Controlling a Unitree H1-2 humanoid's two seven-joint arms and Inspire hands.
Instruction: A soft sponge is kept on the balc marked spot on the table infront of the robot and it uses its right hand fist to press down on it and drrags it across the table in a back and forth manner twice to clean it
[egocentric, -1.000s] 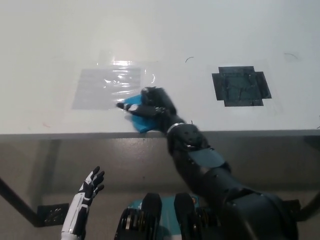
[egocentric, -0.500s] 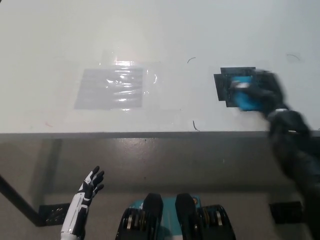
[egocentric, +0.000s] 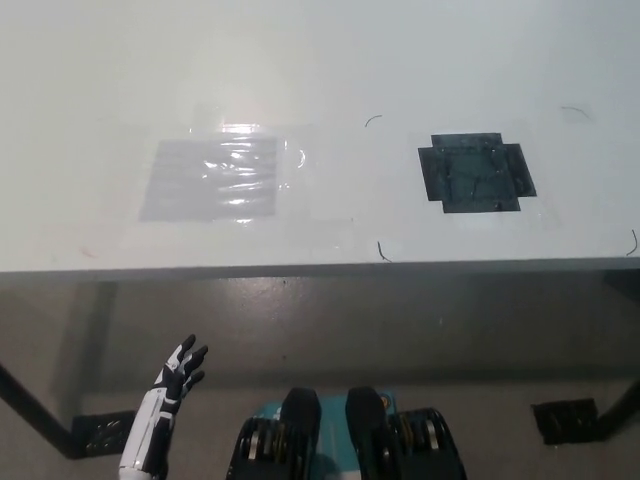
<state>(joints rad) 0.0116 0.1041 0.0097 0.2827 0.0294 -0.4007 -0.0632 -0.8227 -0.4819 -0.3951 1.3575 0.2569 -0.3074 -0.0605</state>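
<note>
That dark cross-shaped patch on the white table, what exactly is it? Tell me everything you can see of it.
The black marked spot looks like strips of dark tape stuck flat on the white table, forming a square with notched corners, roughly a fat cross. Its surface is slightly glossy and wrinkled, with a greenish-grey tint in the middle. It lies on the table's right half, set back from the front edge. Nothing rests on it or touches it.

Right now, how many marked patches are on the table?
2: a grey patch on the left and a black patch on the right. No sponge is in view.
</note>
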